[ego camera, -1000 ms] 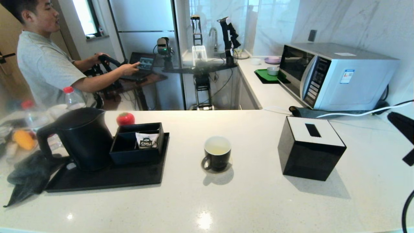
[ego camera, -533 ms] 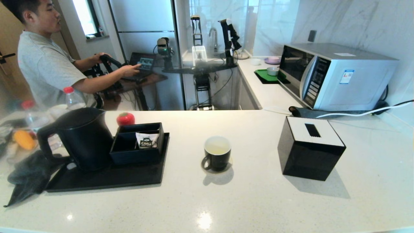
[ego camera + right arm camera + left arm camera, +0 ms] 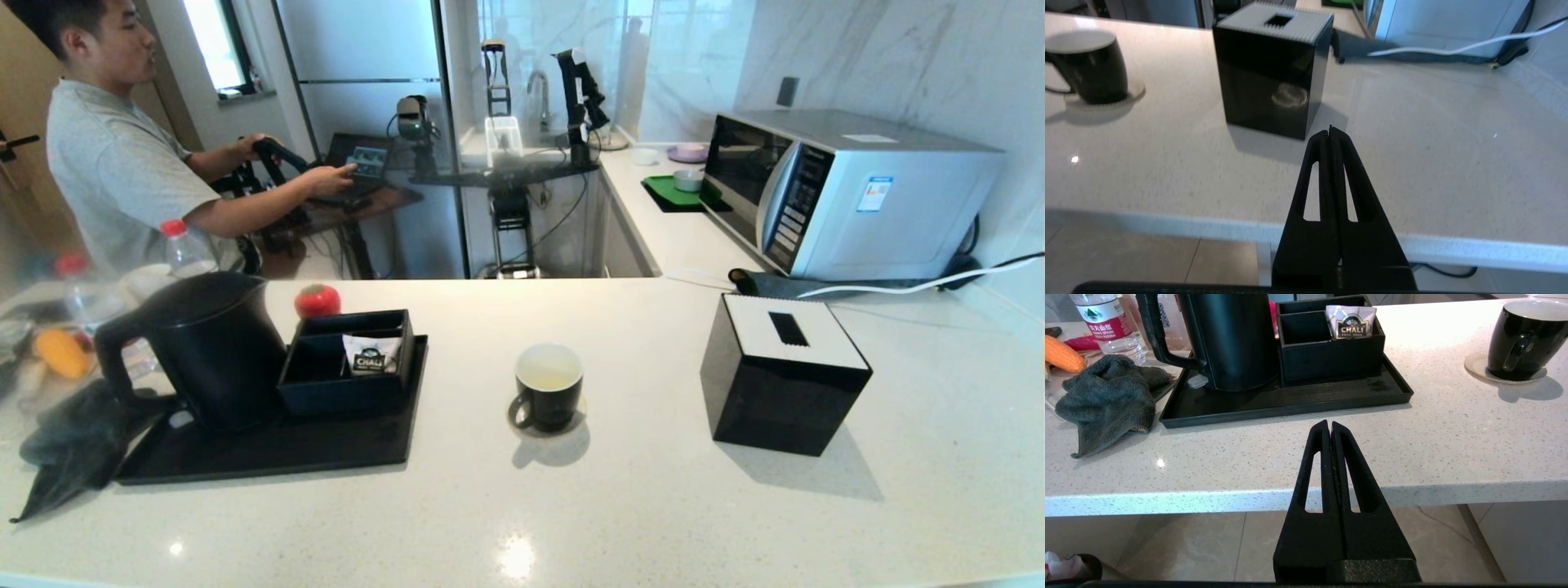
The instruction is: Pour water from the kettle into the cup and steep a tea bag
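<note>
The black kettle (image 3: 200, 347) stands on a black tray (image 3: 269, 453) at the counter's left, also seen as kettle (image 3: 1229, 339) in the left wrist view. The black cup (image 3: 549, 386) with pale yellowish water (image 3: 549, 376) sits on a coaster mid-counter; the right wrist view shows the cup (image 3: 1090, 67) too. No tea bag shows; only a CHALI sachet (image 3: 371, 355) stands in the black organiser. My left gripper (image 3: 1329, 425) is shut and empty, at the counter's near edge. My right gripper (image 3: 1331, 132) is shut and empty, short of the tissue box. Neither arm shows in the head view.
A black tissue box (image 3: 784, 376) stands right of the cup, a microwave (image 3: 841, 192) behind it. A dark cloth (image 3: 77, 445), water bottles (image 3: 184, 245) and a carrot (image 3: 1061, 355) crowd the left end. A person (image 3: 122, 155) sits beyond the counter.
My right arm, visible at the head view's right edge a second ago, has dropped out of that view. Kettle, cup and box have not moved.
</note>
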### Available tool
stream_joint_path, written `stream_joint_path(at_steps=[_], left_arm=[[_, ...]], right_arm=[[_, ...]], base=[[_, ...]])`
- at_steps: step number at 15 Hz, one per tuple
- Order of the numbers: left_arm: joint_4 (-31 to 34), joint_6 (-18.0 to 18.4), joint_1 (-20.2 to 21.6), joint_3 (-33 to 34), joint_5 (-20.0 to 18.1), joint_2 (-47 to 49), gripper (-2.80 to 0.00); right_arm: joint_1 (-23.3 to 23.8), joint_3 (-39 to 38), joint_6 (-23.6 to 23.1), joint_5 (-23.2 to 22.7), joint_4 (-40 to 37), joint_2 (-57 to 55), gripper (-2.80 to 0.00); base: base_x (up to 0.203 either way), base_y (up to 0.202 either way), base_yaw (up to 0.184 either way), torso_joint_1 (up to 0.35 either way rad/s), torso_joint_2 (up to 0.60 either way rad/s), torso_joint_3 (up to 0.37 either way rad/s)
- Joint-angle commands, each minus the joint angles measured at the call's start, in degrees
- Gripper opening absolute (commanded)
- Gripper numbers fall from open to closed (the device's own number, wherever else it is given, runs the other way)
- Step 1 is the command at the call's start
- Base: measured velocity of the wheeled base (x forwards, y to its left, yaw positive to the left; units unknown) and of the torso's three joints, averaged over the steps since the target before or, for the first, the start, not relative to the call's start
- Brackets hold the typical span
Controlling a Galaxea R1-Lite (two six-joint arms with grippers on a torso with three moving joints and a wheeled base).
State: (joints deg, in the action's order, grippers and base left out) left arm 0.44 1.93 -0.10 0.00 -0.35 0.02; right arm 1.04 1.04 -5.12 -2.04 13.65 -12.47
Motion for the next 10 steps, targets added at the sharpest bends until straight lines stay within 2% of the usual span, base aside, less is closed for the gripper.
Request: stream_joint_path(at_steps=[1, 2, 3, 10], left_arm=[[0.0, 0.01, 0.01, 0.0, 0.0, -0.02, -2.8], [0.0, 0.01, 0.01, 0.0, 0.0, -0.02, -2.8], [0.0, 0.01, 0.01, 0.0, 0.0, -0.02, -2.8], [0.0, 0.01, 0.01, 0.0, 0.0, -0.02, -2.8]], right_arm=[[-0.71, -0.97, -0.39, 0.15, -6.63, 9.44, -2.8], [-0.82, -0.92, -0.84, 0.25, -12.81, 11.89, -2.8], [-0.88, -0.98, -0.95, 0.43, -15.05, 12.47, -2.8], [-1.02, -1.04, 0.72, 0.67, -13.73, 12.47, -2.8]], base=[[0.0, 0.0, 0.0, 0.0, 0.0, 0.0], [0.0, 0.0, 0.0, 0.0, 0.0, 0.0], [0.0, 0.0, 0.0, 0.0, 0.0, 0.0], [0.0, 0.0, 0.0, 0.0, 0.0, 0.0]])
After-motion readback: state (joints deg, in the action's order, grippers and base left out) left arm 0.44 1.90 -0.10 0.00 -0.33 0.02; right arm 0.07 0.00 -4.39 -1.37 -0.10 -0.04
